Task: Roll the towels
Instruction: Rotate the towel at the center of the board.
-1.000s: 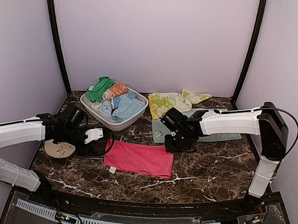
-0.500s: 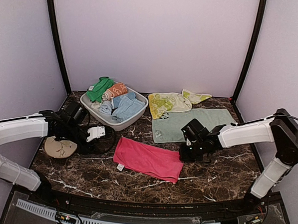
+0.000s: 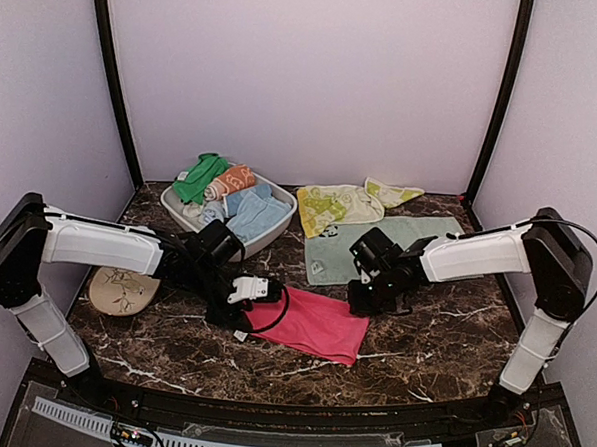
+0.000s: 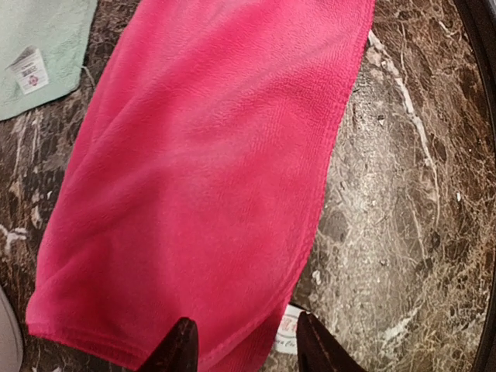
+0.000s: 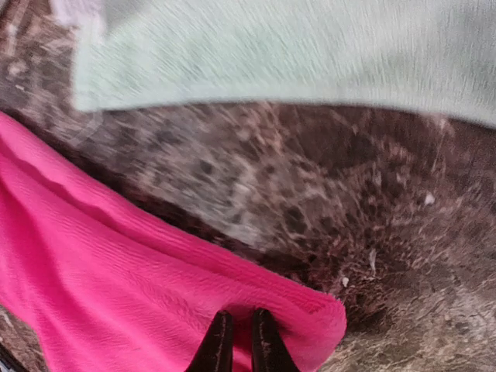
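The hot-pink towel lies flat at the front middle of the table. My right gripper is shut on its right corner; in the right wrist view the gripper pinches a fold of the pink towel. My left gripper is open at the towel's left end. In the left wrist view it straddles the near corner of the pink towel, by a white label. The pale mint towel lies behind, partly under my right arm. The yellow-lime towel lies behind that.
A grey basket of rolled and loose cloths stands at the back left. A tan patterned disc lies at the left edge. The mint towel also shows in the left wrist view and the right wrist view. Dark marble table.
My left arm has swung right, from over the tan disc to the pink towel's left end. My right gripper has shifted slightly right and toward the front with the towel's right corner.
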Tool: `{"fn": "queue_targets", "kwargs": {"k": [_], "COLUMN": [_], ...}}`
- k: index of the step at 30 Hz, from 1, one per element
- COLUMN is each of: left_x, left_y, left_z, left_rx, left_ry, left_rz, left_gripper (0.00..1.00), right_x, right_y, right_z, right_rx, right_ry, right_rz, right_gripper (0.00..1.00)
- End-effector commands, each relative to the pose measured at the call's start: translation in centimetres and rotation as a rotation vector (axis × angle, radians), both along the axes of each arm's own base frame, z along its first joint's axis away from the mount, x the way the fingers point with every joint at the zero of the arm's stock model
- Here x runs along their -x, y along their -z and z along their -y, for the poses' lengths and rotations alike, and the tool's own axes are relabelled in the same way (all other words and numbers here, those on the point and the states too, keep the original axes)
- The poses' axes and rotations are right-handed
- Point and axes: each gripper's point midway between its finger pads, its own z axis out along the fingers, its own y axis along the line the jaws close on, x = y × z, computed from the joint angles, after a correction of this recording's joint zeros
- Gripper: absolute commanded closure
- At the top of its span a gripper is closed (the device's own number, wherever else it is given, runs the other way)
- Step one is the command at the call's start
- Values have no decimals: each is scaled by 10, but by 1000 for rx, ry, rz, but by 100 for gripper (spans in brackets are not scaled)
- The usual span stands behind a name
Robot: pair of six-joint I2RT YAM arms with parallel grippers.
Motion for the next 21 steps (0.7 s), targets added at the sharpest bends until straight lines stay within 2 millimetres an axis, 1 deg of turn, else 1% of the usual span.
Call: {"fn": "queue_targets", "kwargs": {"k": [1,3,5,8,10,12,14,15,18,19,21], "left_x": [-10,-12,-12,-14,-18,-22,-23,-22,-16,-15,-12], "left_y": [8,21,33,39,42,44,36,28,4,-4,-18], "left_z": [8,-3,-20,-47,-64,-75,-77,-74,-62,-60,-55], "left_rx": [-19,-75,-126,-155,-166,-177,-160,-138,-62,-47,-23], "left_ry": [6,4,6,-28,-63,-84,-91,-90,-59,-52,-47], "left_rz": [57,83,107,97,80,78,83,85,69,68,43], "left_gripper": [55,56,58,59,60,60,60,60,52,51,50], "right_x": [27,37,49,63,72,79,87,92,108,108,103], "right_y": [39,43,49,56,58,57,54,52,40,32,15], "right_z": [20,29,38,46,47,44,37,31,7,2,0], "right_rx": [67,64,67,78,77,68,53,39,7,5,26], "right_ry": [-21,-11,-7,-7,-13,-20,-35,-48,-117,-136,-157], "right_rz": [-86,-96,-113,-133,-141,-146,-149,-159,-174,-167,-150], "right_gripper": [91,92,93,94,95,95,95,95,94,93,93]}}
